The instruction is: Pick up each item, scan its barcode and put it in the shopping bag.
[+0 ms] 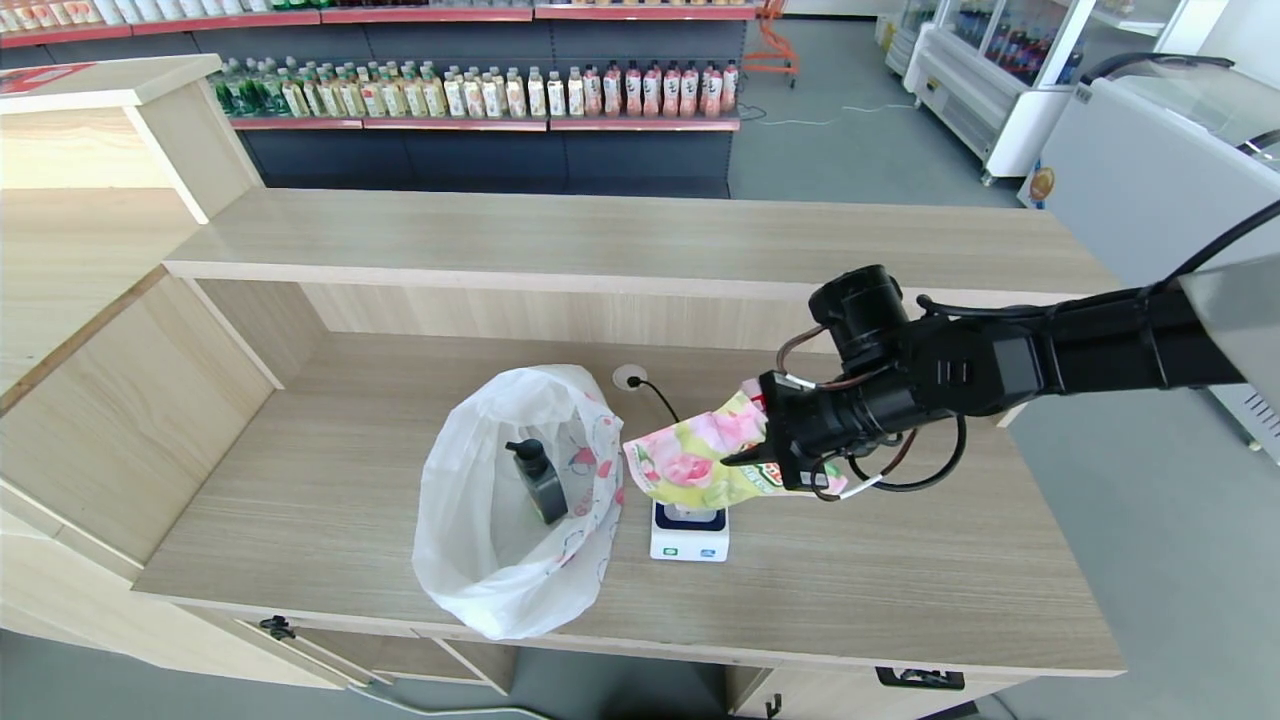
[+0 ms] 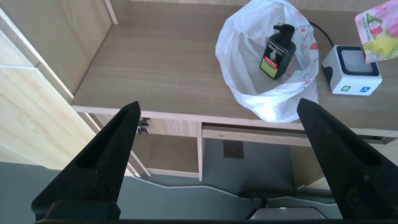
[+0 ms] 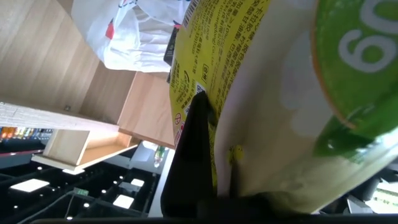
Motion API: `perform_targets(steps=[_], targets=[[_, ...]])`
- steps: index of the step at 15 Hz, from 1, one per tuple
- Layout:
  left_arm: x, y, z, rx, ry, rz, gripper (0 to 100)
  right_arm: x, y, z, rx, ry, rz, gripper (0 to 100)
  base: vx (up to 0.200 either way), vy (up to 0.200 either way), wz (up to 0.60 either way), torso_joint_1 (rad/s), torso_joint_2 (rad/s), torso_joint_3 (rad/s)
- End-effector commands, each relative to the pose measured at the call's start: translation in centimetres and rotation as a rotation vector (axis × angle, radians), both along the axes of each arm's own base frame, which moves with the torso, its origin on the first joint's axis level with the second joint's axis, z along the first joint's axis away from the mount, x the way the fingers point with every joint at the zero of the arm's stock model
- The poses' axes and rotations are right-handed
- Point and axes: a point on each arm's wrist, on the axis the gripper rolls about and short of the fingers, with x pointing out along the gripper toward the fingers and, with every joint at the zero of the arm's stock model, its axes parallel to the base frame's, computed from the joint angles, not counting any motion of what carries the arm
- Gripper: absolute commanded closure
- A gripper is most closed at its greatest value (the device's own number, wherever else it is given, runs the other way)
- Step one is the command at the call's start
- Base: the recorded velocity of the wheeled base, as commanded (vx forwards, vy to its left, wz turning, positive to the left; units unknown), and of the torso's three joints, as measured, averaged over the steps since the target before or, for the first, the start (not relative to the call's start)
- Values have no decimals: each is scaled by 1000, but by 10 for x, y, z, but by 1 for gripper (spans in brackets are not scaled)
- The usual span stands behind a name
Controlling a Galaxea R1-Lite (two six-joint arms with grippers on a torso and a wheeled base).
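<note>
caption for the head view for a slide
Right gripper holds a flowery pouch over the scanner beside the shopping bag holding a pump bottle.

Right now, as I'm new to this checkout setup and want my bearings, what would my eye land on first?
First the right hand, shut on a flowery yellow-green pouch held over the small white scanner on the wooden counter. Next, to the left of the scanner, the open white shopping bag with a dark pump bottle standing inside.
</note>
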Motion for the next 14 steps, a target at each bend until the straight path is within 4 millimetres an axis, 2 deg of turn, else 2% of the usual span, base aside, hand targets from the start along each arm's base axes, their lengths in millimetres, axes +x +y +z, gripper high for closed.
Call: perform_targets(steps=[1,14], targets=[[0,0,0,0,0,0,0,1,0,-1,0,4,-3,100,0,0,0,0,0,0],[0,0,0,-2,0,-1,0,8,1,-7,12,17,7,100,0,0,0,0,0,0]])
